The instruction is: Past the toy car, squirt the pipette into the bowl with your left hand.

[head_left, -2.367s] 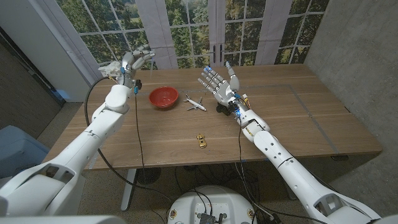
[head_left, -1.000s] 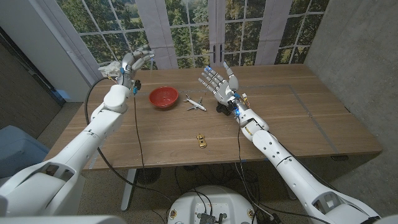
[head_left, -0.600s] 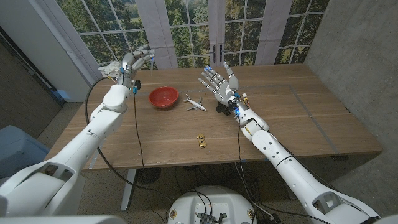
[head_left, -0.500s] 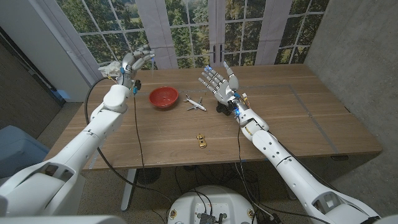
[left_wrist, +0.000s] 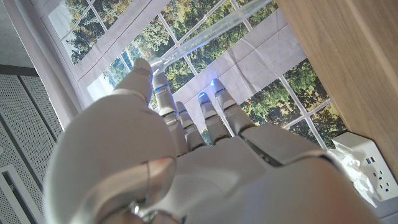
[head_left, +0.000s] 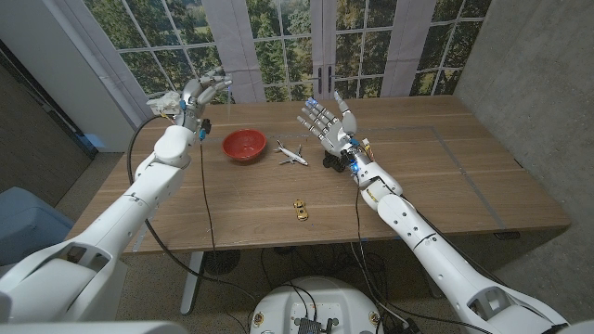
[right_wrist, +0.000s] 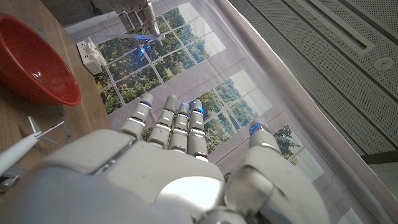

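Head view, nearest you: the toy car sits on the wooden table close to the front edge, well apart from both hands. Further in, the toy plane lies just beside the red bowl, between your two arms. Your right hand is raised above the table right of the plane, fingers spread and holding nothing. Farthest back, your left hand is lifted near the window, left of and beyond the bowl; the left wrist view shows the clear pipette pinched at its fingertips, not over the bowl.
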